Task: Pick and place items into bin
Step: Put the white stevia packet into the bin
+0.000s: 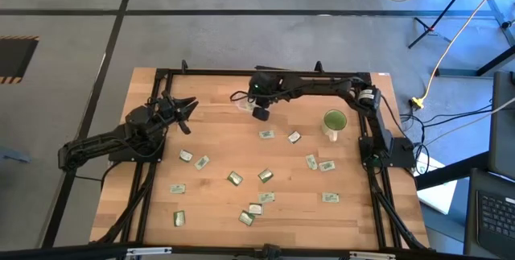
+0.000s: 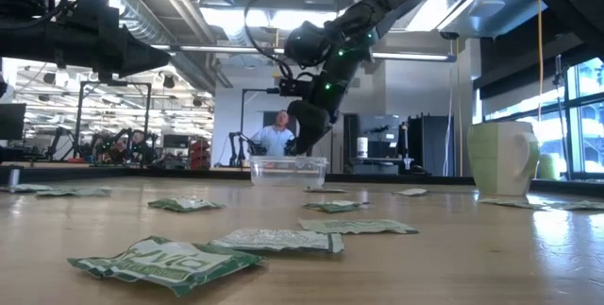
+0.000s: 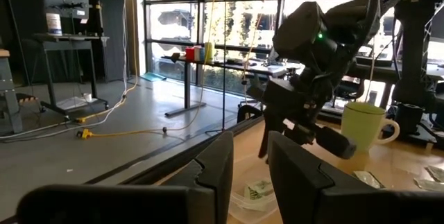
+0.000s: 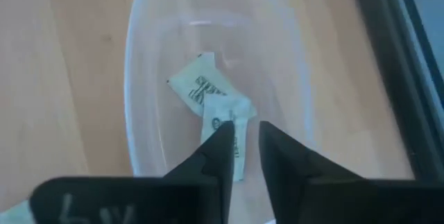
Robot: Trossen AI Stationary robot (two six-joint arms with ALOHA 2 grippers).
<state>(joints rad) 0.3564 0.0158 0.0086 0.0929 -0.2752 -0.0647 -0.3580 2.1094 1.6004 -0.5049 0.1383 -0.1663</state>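
Two dark, chunky arms here, black cables looping off the joints; the right arm (image 2: 330, 45) shows small green lights glowing, and the left gripper's fingers (image 3: 211, 175) are broad, black, wedge-shaped.

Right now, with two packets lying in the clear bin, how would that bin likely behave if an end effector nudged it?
The bin looks thin-walled and see-through, so probably light; a nudge would likely slide it on the smooth wooden table. It sits low and wide in the low view, so tipping seems unlikely. The two packets inside add little weight.
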